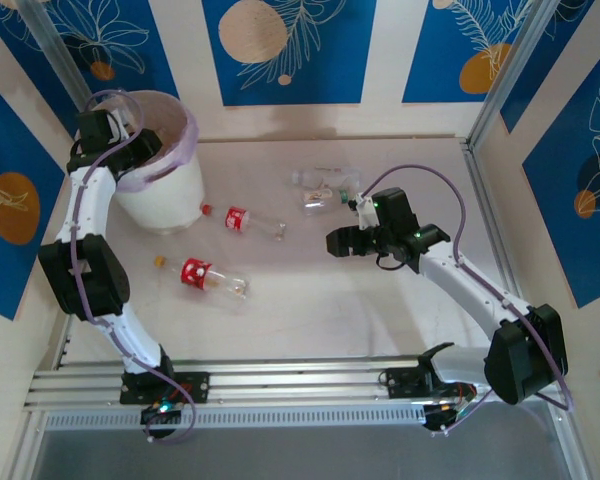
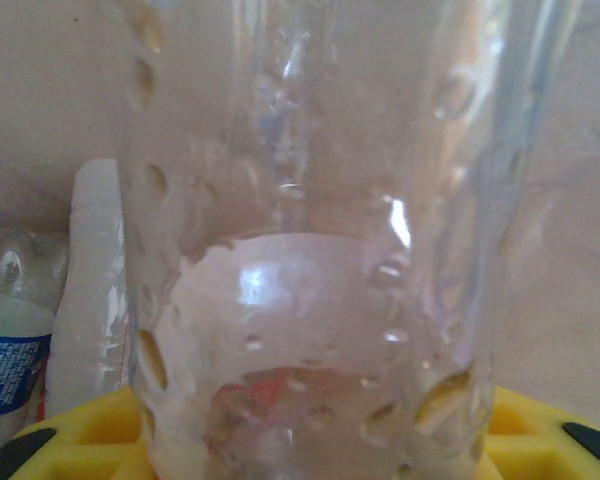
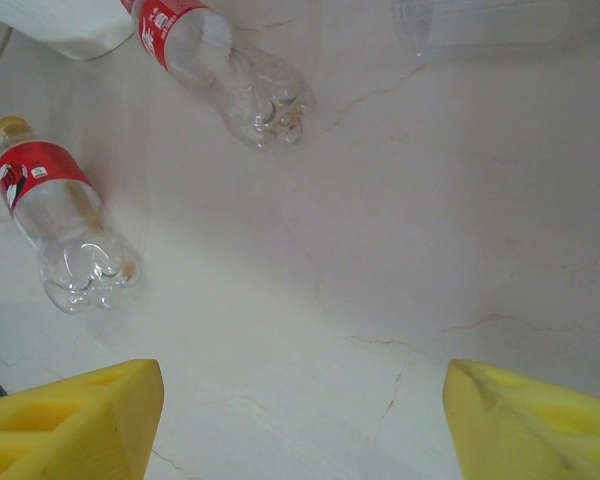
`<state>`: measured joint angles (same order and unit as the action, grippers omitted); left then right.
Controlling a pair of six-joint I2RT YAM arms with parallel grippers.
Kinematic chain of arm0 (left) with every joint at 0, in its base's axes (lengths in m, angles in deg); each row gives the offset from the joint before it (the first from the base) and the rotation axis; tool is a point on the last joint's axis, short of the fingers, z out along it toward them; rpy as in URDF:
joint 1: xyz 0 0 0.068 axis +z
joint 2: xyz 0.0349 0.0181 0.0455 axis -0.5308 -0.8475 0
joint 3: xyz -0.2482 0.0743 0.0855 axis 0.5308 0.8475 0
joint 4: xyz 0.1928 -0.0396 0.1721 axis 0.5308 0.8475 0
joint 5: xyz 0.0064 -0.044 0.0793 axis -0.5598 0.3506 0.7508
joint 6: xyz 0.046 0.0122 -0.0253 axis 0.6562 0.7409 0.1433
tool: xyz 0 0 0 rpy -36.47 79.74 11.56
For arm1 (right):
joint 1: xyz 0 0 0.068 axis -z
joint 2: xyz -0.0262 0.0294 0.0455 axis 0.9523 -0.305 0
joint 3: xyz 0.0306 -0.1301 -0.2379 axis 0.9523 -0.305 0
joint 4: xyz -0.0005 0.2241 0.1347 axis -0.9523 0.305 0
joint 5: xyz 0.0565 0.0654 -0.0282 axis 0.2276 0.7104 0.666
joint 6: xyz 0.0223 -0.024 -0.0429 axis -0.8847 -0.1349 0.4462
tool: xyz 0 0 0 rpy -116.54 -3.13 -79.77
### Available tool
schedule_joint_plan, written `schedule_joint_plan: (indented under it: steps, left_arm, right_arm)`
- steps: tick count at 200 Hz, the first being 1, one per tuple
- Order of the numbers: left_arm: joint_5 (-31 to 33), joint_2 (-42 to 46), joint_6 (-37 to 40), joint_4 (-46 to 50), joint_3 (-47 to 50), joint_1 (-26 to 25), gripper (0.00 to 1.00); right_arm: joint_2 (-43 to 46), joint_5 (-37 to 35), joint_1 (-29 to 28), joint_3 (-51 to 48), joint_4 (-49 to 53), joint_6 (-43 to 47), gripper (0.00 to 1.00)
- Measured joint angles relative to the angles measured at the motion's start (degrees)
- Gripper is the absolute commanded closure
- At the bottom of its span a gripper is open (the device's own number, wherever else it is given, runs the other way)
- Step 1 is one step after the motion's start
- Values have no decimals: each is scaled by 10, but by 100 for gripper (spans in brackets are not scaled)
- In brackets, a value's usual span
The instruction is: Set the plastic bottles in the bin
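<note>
Clear plastic bottle [image 2: 310, 250] pinched between the yellow left fingers [image 2: 540, 440], held up over the bin [image 1: 170, 195]. Down below it, a blue-labelled bottle [image 2: 10, 360], likely in the bin already. Right fingers [image 3: 70, 420] spread wide, holding nothing, above the worktop [image 3: 430, 250]. Not yet picked up: one red-labelled bottle [image 1: 242, 221] by the bin, another [image 1: 205, 277] nearer, some clear ones [image 1: 320, 190] farther back. Looks partly done, several to go.
</note>
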<state>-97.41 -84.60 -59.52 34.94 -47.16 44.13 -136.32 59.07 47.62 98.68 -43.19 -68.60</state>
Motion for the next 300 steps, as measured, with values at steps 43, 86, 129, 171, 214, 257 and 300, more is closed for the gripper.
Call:
schedule_joint_plan:
  steps: [43, 86, 129, 171, 214, 257, 300]
  left_arm:
    - [-6, -1, 10, -2, 0, 0, 9]
    - [-8, -3, 16, 14, -12, 0, 0]
    - [1, -3, 31, 46, -57, 3, 0]
    - [3, -3, 47, 70, -107, 8, 0]
    - [24, 20, 70, 110, -112, 24, 0]
    - [29, 129, 76, 124, -64, 23, 0]
    - [33, 264, 76, 121, 40, -66, 0]
  right_arm:
    - [-3, 0, 0, 0, 0, 0, 25]
    - [-3, 0, 0, 0, -1, 0, 25]
    - [-3, 0, 0, 0, -2, 1, 25]
    - [-3, 0, -4, 0, -2, 6, 25]
    - [-43, -28, -44, 38, 8, 37, 25]
    - [-110, -71, -57, 115, 15, 75, 25]
    - [-198, -118, -28, 205, 26, 128, 25]
